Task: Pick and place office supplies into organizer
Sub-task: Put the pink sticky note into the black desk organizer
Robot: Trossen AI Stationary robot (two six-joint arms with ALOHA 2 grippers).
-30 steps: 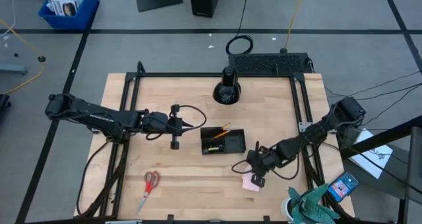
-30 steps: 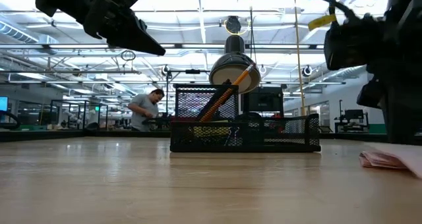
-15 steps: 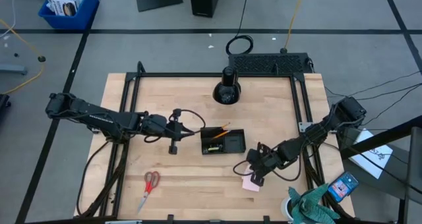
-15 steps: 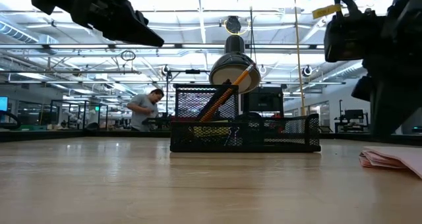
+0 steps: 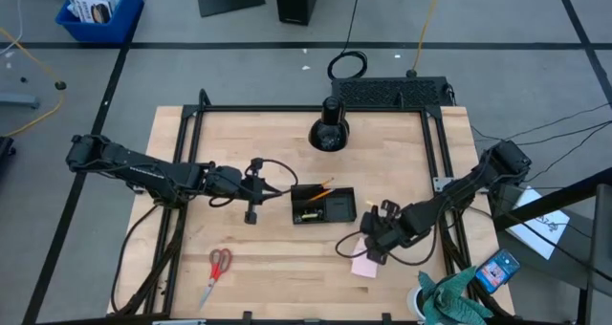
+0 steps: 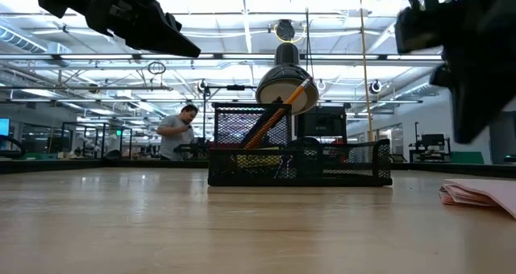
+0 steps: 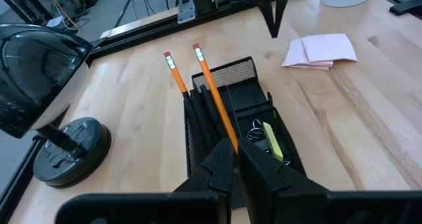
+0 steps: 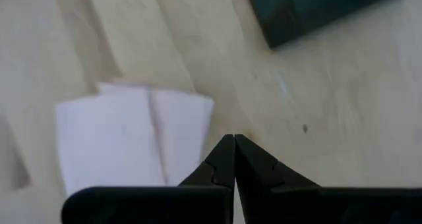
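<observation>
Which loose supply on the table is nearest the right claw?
The pink sticky-note pad, lying just below the shut right claw. The red-handled scissors lie far off, toward the table's left side.

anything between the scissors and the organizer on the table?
Nothing on the table: bare wood runs from the red-handled scissors to the black organizer in the high view. The left gripper hangs beside the organizer, off that line.

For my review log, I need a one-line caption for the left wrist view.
Shut left gripper above black mesh organizer holding two orange pencils; pink sticky notes lie beyond.
</observation>
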